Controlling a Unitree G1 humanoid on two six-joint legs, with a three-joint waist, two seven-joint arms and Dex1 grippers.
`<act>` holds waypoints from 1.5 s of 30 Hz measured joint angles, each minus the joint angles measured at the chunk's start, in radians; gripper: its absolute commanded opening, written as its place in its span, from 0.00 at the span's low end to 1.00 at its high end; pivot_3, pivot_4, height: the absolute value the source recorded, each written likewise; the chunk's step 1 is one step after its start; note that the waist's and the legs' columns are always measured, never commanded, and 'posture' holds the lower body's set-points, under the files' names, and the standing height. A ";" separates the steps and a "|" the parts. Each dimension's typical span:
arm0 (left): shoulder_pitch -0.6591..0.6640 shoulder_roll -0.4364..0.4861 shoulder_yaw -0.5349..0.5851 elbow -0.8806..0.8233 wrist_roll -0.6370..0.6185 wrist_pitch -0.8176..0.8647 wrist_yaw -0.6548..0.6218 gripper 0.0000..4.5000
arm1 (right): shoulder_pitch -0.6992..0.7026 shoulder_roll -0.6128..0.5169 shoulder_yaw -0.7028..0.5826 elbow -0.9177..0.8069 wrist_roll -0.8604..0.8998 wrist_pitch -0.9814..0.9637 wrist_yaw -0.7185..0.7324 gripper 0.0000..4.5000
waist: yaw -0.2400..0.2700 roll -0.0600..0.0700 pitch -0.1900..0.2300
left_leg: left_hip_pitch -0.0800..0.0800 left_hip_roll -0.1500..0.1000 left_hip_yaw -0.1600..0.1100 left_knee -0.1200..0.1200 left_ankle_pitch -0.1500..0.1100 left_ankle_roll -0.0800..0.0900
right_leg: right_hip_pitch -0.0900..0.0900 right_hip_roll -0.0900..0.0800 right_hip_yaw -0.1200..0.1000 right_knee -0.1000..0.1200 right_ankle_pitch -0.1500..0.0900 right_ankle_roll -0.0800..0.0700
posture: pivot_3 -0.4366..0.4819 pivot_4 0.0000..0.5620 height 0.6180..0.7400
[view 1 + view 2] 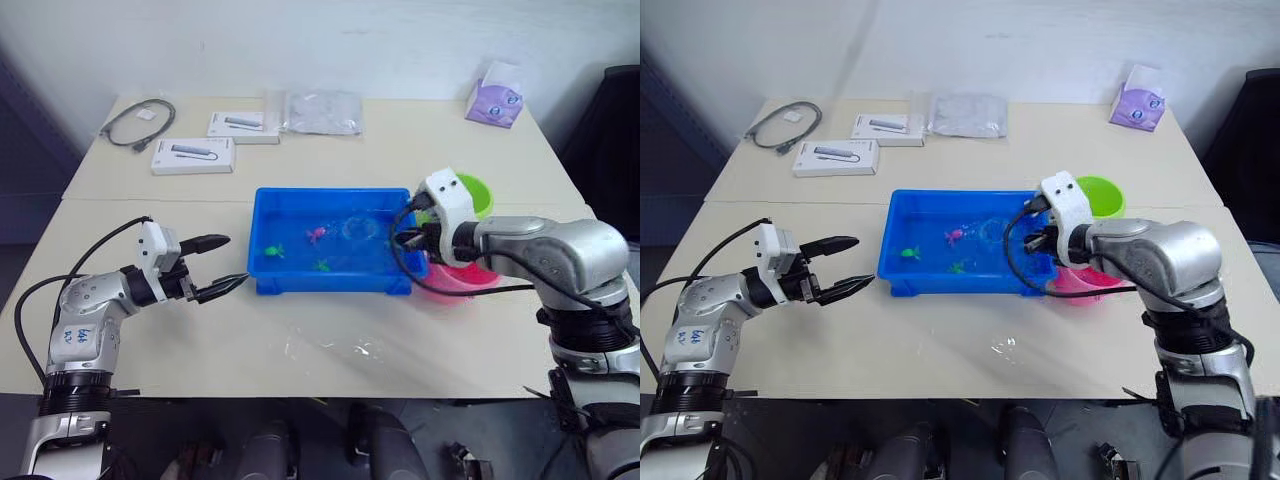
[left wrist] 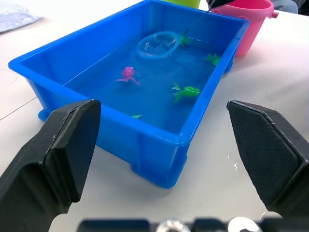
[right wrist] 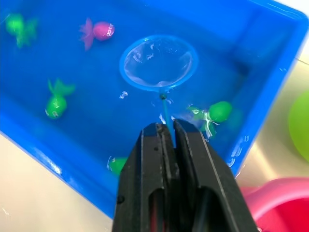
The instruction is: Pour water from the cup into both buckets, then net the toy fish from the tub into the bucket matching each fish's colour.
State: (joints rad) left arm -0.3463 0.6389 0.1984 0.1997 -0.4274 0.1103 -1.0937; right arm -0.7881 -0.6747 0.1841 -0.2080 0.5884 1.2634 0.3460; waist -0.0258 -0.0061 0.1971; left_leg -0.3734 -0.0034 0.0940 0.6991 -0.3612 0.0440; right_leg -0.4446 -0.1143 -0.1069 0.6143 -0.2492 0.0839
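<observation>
With the right gripper (image 3: pixel 168 126) clamped on the light-blue round hoop net (image 3: pixel 158 63), sweep it under the magenta toy fish (image 3: pixel 98 31), upper left; left gripper (image 1: pixel 222 265) idles open.

A pale table (image 1: pixel 300 350) carries the blue tub (image 1: pixel 330 282) at centre, with the pink bucket (image 1: pixel 450 283) and green bucket (image 1: pixel 475 195) to its right. Toward the upper left lie a coiled cable (image 1: pixel 138 122), two white boxes (image 1: pixel 193 155) and a clear bag (image 1: pixel 322 111); a purple tissue pack (image 1: pixel 495 96) sits upper right
</observation>
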 measured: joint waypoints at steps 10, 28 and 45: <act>0.000 -0.001 -0.002 -0.002 0.000 0.000 0.001 1.00 | -0.026 0.053 0.129 0.047 -0.147 -0.204 0.147 0.00 | -0.001 0.000 0.000 | 0.000 0.000 0.000 0.000 0.000 0.000 | 0.000 0.000 0.000 0.000 0.000 0.000 | 0.48 0.27 1.00; 0.003 0.027 0.002 0.008 0.000 0.001 -0.010 1.00 | -0.037 0.041 0.219 0.057 -0.336 -0.314 0.272 0.00 | -0.006 0.000 0.000 | 0.000 0.001 0.000 0.000 0.000 -0.001 | 0.000 0.000 0.000 0.000 0.000 0.000 | 0.48 0.27 1.00; 0.018 0.079 0.038 0.050 0.000 -0.022 -0.021 1.00 | -0.099 0.194 0.320 0.142 -0.434 -0.392 0.396 0.00 | -0.002 0.000 0.000 | 0.000 0.000 -0.001 0.000 0.000 -0.001 | 0.000 0.000 -0.001 0.000 0.000 0.000 | 0.48 0.27 1.00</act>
State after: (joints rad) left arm -0.3285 0.7183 0.2368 0.2500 -0.4273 0.0882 -1.1146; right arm -0.8873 -0.4811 0.5040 -0.0659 0.1546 0.8719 0.7415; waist -0.0281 -0.0060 0.1972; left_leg -0.3734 -0.0034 0.0932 0.6991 -0.3612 0.0431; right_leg -0.4447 -0.1147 -0.1078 0.6141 -0.2492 0.0838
